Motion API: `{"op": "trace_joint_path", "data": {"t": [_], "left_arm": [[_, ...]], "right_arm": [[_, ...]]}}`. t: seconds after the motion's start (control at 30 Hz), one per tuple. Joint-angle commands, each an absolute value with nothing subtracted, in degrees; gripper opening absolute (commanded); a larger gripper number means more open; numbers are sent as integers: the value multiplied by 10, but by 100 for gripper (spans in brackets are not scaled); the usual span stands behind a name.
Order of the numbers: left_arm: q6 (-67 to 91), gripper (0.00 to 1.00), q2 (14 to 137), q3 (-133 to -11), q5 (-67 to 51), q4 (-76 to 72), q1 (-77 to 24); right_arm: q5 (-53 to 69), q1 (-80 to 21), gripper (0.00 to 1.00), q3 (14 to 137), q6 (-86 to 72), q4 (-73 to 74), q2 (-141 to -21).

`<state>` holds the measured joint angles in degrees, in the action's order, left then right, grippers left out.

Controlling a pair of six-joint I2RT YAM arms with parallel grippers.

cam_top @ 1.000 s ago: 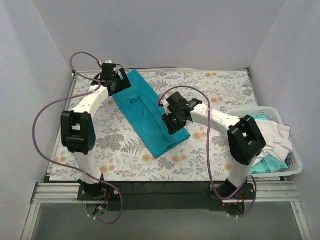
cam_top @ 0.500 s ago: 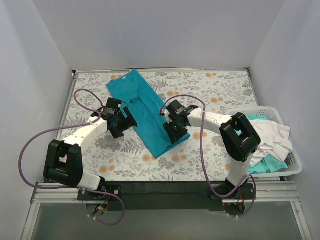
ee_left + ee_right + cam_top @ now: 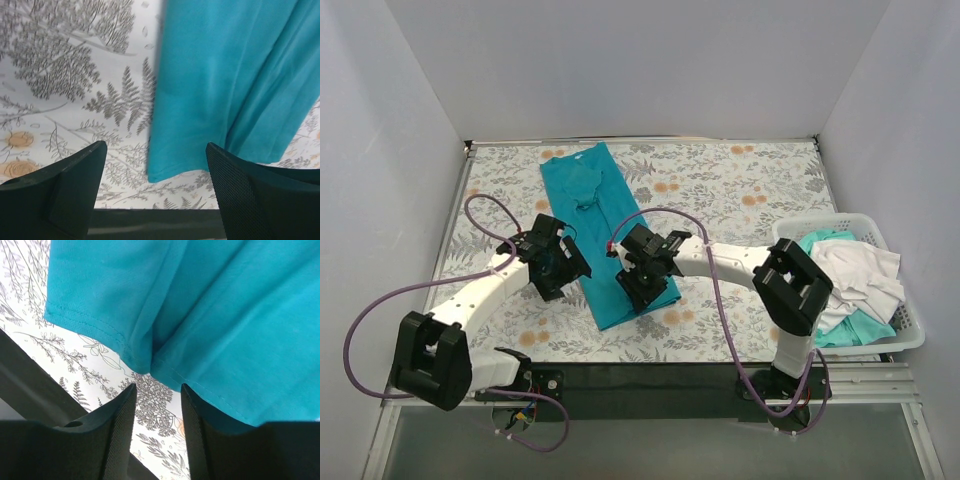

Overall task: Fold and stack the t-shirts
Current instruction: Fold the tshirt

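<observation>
Left tool is at the left side of the teal t-shirt and right tool is over its near end. The t-shirt lies flat as a long, narrow folded strip. Its collar end lies beyond both tools and its hem end lies just nearer than them.

Left wrist view: the left tool is open, with its two fingers spread wide and empty. The left edge and hem corner of the teal t-shirt lie ahead of the gap, and neither finger is closed on cloth.

Right wrist view: the right tool is parted only narrowly. The floral print shows through the slot between its fingers. A doubled fold of the teal t-shirt at its stitched hem lies just ahead of that slot and is not clamped.

Top view: the floral-printed desk carries the strip, which runs slightly aslant from the far edge toward the arm bases. Well apart to the right of the right tool, a white basket sits at the desk's right edge. It holds a white t-shirt and a pale aqua t-shirt, both heaped and unfolded.
</observation>
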<state>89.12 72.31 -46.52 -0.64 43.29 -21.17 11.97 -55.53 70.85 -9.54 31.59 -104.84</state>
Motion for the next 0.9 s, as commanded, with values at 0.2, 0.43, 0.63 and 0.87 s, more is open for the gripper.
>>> {"op": "trace_joint_path", "data": {"t": [0.2, 0.43, 0.63, 0.87], "left_arm": [[926, 72, 715, -412, -53, 468, -275], [939, 64, 758, -422, -50, 455, -317], [933, 57, 818, -440, -58, 448, -349], [925, 54, 853, -448, -66, 443, -363]], "right_arm": [[51, -466, 56, 648, -134, 300, -933], [81, -405, 51, 579, -157, 257, -903], [103, -403, 49, 558, -178, 229, -912], [94, -403, 47, 534, -193, 213, -925]]}}
